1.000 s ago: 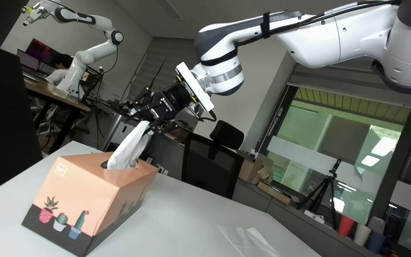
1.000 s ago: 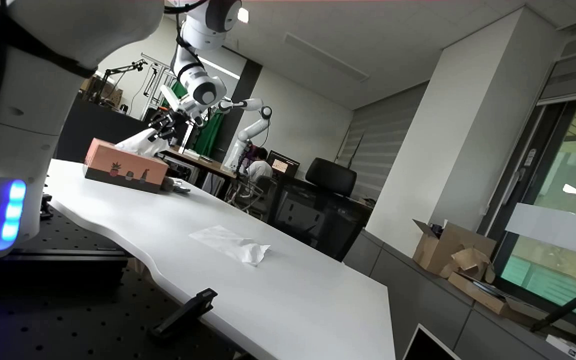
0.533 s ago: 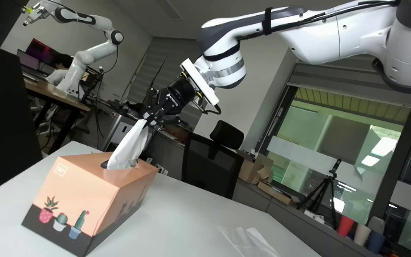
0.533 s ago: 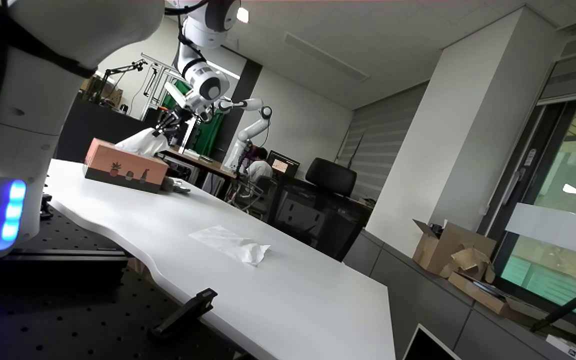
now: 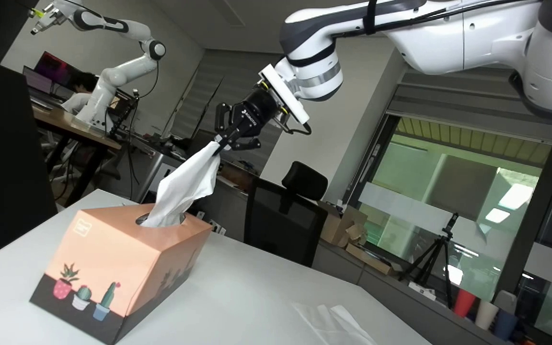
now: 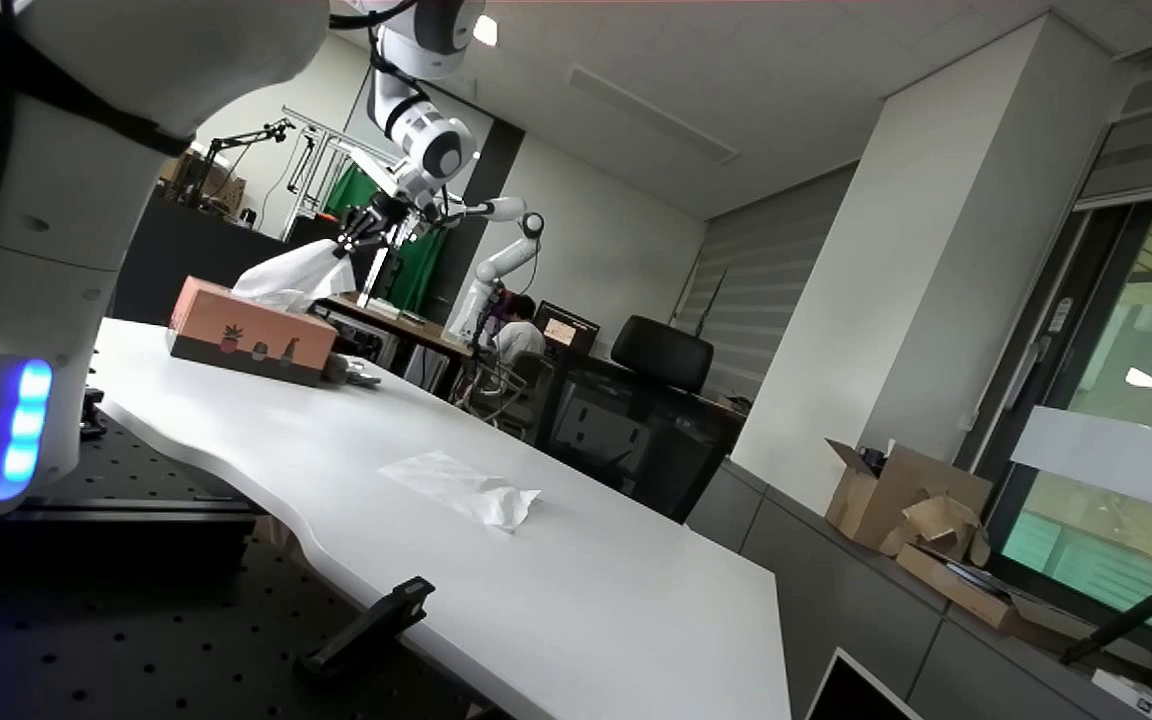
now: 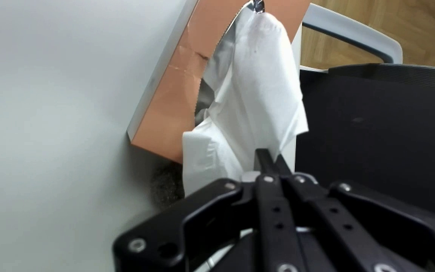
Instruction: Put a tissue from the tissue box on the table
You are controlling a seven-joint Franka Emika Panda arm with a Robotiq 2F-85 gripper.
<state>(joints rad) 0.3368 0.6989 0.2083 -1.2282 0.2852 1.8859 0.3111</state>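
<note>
The tissue box (image 5: pixel 108 258) is salmon-pink with potted plants on its dark base; it also shows in an exterior view (image 6: pixel 251 335) and the wrist view (image 7: pixel 172 109). It stands upright on the pale table (image 5: pixel 237 292). My gripper (image 5: pixel 219 145) is above the box, its fingers shut on the top end of the white tissue (image 5: pixel 187 187). The tissue stretches at a slant, its lower end still in the slot. In the wrist view the closed fingertips (image 7: pixel 272 156) pinch the tissue (image 7: pixel 259 83). How much tissue is inside the box is hidden.
A second white sheet (image 6: pixel 466 490) lies flat on the table, also in an exterior view (image 5: pixel 331 323). A small grey object (image 6: pixel 356 372) is beside the box. A black chair (image 5: pixel 283 225) stands beyond the table edge. A black clamp (image 6: pixel 376 625) sits at the table's edge.
My gripper has closed on the tissue, risen and moved away from the box. More of the tissue is drawn out of the slot. The box and the second sheet have stayed put.
</note>
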